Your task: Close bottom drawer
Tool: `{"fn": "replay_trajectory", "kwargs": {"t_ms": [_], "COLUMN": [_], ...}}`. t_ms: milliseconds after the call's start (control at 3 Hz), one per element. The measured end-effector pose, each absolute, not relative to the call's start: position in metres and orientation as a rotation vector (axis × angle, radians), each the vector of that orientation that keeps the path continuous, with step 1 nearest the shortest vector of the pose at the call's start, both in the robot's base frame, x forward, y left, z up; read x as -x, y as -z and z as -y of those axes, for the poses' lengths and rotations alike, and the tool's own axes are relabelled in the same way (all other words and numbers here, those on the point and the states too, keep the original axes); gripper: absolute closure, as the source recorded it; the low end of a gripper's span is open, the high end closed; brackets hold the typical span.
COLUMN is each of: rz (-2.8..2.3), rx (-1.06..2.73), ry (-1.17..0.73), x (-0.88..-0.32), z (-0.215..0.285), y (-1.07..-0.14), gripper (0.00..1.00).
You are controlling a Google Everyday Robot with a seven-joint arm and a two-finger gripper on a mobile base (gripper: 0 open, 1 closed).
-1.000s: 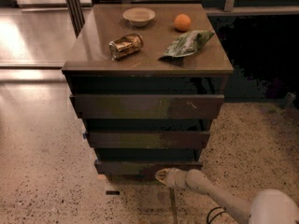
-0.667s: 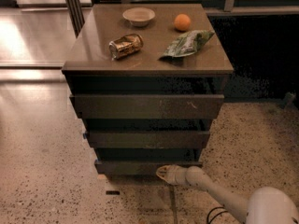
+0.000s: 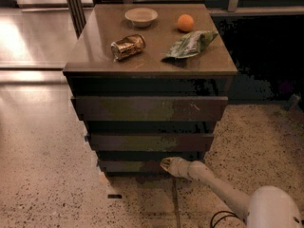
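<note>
Camera view put my tool (image 3: 167,165) at the bottom drawer (image 3: 128,166) front, lowest in the desk (image 3: 95,56), near centre; couldn't tell how open it was; a straight, level push inward looked right.

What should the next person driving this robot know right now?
Tool: low down, at the front of the bottom drawer, right of its middle, and it appears to touch it.
Bottom drawer: lowest of three. It looks nearly in, but I cannot tell if it is fully shut.
Done: the tool is placed for pushing.
Left: probably push until the front sits flush, then back the arm away.
On the cabinet top, not part of the job: bowl, orange, can, green packet.
</note>
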State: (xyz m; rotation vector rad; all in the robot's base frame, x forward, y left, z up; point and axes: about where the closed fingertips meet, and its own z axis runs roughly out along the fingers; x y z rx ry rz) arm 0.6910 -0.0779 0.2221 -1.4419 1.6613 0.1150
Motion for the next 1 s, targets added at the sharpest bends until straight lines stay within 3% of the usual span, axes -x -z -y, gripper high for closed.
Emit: {"fn": "replay_trajectory", "kwargs": {"t_ms": [333, 667, 1000], "rz": [-1.614, -1.603, -1.603], "rx": [1.425, 1.422, 1.422], "ry": [-0.038, -0.022, -0.023], "x": [-0.7161, -0.7212, -0.7212], "z": [0.0799, 0.08, 0.0799], "y": [-0.2477, -0.2531, -0.2531], "gripper": [1.0, 0.93, 1.0]}}
